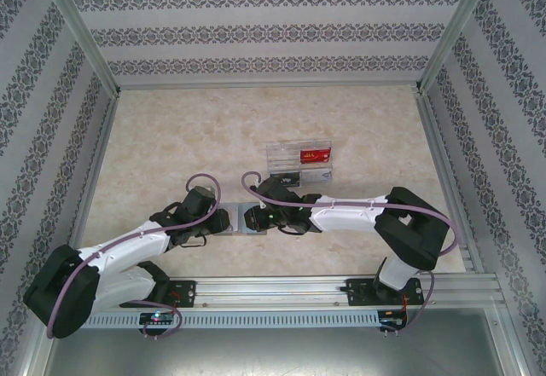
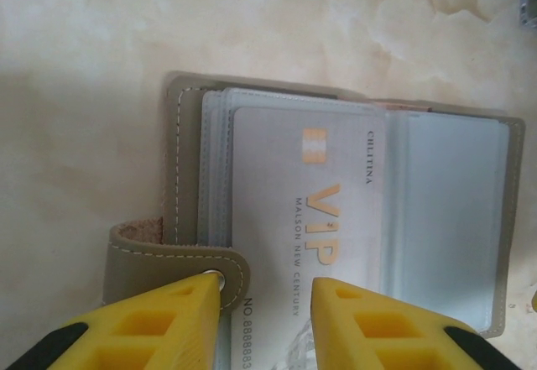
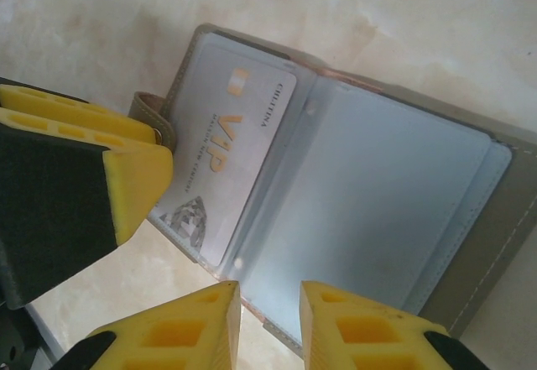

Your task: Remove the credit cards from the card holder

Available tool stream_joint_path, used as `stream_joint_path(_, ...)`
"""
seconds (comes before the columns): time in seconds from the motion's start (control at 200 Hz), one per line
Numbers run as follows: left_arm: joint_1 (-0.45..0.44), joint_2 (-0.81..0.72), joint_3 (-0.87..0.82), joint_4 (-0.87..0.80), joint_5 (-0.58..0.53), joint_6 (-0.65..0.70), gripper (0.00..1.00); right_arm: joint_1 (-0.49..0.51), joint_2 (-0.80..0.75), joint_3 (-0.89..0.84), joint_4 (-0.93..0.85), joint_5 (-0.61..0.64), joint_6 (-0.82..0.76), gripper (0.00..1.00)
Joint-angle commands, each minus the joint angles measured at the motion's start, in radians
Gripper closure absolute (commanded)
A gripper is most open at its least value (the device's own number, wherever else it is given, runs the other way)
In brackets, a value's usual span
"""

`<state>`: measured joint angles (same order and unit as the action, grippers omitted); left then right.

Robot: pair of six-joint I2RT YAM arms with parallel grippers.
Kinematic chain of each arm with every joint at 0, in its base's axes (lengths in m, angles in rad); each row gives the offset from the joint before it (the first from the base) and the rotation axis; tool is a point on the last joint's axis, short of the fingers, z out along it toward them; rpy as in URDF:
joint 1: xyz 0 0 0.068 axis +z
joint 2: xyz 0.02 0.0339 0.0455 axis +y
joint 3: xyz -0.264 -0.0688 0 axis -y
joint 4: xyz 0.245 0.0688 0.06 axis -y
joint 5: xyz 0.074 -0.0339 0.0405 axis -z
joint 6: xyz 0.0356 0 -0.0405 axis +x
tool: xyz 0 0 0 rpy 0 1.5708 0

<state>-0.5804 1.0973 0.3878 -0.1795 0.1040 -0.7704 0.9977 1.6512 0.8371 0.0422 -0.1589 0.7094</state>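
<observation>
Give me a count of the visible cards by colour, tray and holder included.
Red card: 1
Dark card: 1
Grey card: 1
White VIP card: 1, in the holder
Total: 4

**Both arms folded inward, grippers nose to nose, jaws parted**

In the top view the white-and-black jointed left arm [image 1: 128,246] bends out to 8 o'clock of its base, and its forearm runs toward 2 o'clock. The matching right arm [image 1: 350,214] rises to 1 o'clock of its base, and its forearm runs toward 9 o'clock. The left gripper [image 1: 222,221], with yellow ribbed plastic fingers, points to 3 o'clock. The right gripper [image 1: 252,219], of the same build, points to 9 o'clock, just beside it. Each wrist view shows jaws parted, the right's gap narrower.
</observation>
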Motion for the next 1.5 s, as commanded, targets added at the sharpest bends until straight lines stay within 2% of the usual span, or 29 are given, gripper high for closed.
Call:
stream_joint_path(0.0, 0.009, 0.021, -0.019, 0.018, 0.033, -0.005, 0.65, 0.007, 0.017, 0.025, 0.008, -0.01, 0.016, 0.73)
stream_joint_path(0.21, 0.008, 0.015, -0.032, 0.061, 0.079, -0.018, 0.65, 0.007, 0.035, 0.032, 0.021, -0.024, 0.024, 0.73)
stream_joint_path(0.739, 0.008, 0.019, -0.037, 0.067, 0.082, -0.023, 0.64, -0.013, 0.129, 0.048, 0.137, -0.134, 0.126, 0.77)
stream_joint_path(1.494, 0.008, 0.021, -0.044, 0.078, 0.086, -0.024, 0.65, -0.052, 0.201, 0.05, 0.204, -0.207, 0.246, 0.79)
